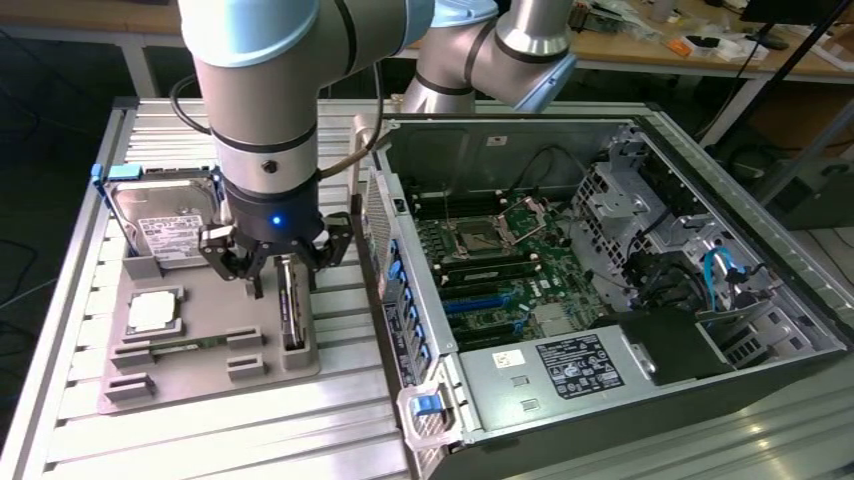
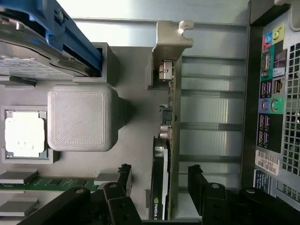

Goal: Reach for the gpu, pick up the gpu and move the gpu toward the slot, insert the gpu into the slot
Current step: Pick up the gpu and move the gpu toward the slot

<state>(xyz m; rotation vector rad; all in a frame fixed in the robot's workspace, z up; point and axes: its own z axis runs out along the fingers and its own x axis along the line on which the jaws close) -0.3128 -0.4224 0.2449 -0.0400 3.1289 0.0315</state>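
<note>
Exterior view: gripper low over the grey tray at the exterior view's left, jaws spread wide, straddling the gpu. Card upright on its long edge in the tray (not lifted), just beside the open computer case. In the same tray, hard drive and processor chip, on the far side of the gpu from the case. Inside the case, slot a blue strip on the green motherboard, well apart from the gpu.

Wrist view: gpu edge-on between the two black fingers, a gap on each side, no contact visible. At the card's far end, silvery bracket. To one side, processor chip and green memory stick seated in the tray; on the other, the case's rear ports.
</note>
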